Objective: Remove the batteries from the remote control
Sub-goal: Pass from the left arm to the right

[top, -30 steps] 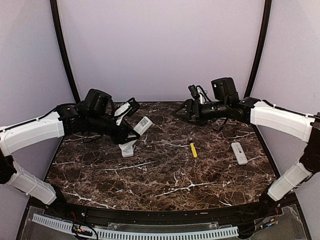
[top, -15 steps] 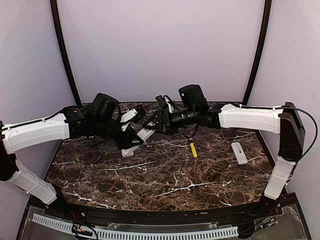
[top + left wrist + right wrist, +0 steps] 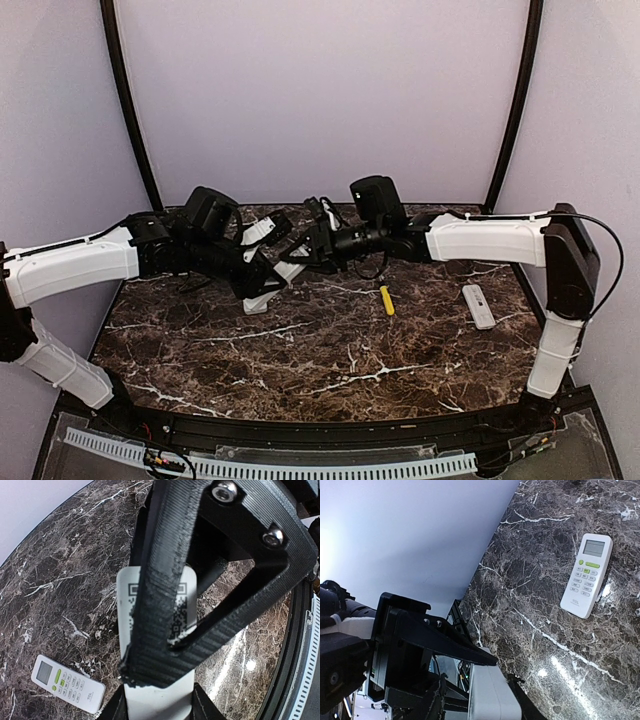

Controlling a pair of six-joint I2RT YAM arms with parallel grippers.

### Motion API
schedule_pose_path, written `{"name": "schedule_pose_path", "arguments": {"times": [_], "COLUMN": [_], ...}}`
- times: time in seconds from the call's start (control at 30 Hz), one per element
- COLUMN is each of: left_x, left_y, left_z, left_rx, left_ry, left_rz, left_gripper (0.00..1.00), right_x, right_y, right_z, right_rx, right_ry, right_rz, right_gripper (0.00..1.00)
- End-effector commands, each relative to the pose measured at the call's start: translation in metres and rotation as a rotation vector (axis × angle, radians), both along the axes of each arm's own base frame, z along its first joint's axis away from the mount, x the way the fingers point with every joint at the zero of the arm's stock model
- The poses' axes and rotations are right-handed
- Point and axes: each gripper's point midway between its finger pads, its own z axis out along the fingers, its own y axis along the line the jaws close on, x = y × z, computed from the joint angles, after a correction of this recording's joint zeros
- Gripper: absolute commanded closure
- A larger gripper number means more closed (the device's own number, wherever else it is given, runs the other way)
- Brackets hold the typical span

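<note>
Above the marble table (image 3: 330,350), white remote (image 3: 126,587) in left gripper (image 3: 157,705)

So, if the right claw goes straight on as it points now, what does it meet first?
Most likely the white remote held by the left claw; it looks almost there.

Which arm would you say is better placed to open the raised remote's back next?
Right, probably: the left gripper is clamping the remote, while the right gripper sits at its free end.
</note>
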Motion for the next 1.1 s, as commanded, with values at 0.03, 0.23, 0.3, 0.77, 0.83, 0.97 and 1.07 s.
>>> {"name": "schedule_pose_path", "arguments": {"times": [0.03, 0.23, 0.3, 0.77, 0.83, 0.97, 1.07], "left_x": [-0.001, 0.001, 0.002, 0.004, 0.005, 0.008, 0.016], "left_y": [-0.001, 0.001, 0.001, 0.002, 0.002, 0.005, 0.015], "left_z": [0.001, -0.002, -0.002, 0.015, 0.024, 0.049, 0.073], "left_rx": [0.005, 0.018, 0.020, -0.028, -0.062, -0.176, -0.314], "left_ry": [-0.018, -0.021, -0.023, -0.034, -0.029, 0.017, 0.099], "left_rz": [-0.011, 0.001, 0.003, 0.047, 0.064, 0.115, 0.176], "left_gripper": [0.90, 0.90, 0.89, 0.25, 0.18, 0.11, 0.08], "right_x": [0.003, 0.006, 0.007, 0.023, 0.029, 0.042, 0.048], "right_y": [0.009, 0.008, 0.007, -0.013, -0.026, -0.057, -0.082], "right_z": [0.002, -0.002, -0.003, 0.013, 0.021, 0.037, 0.059], "right_rx": [0.024, 0.001, -0.007, 0.026, 0.042, 0.056, 0.063], "right_ry": [0.015, 0.019, 0.020, -0.043, -0.071, -0.146, -0.249], "right_rz": [-0.002, -0.025, -0.035, -0.155, -0.199, -0.294, -0.363], "right_gripper": [0.67, 0.73, 0.78, 1.00, 1.00, 1.00, 1.00]}}
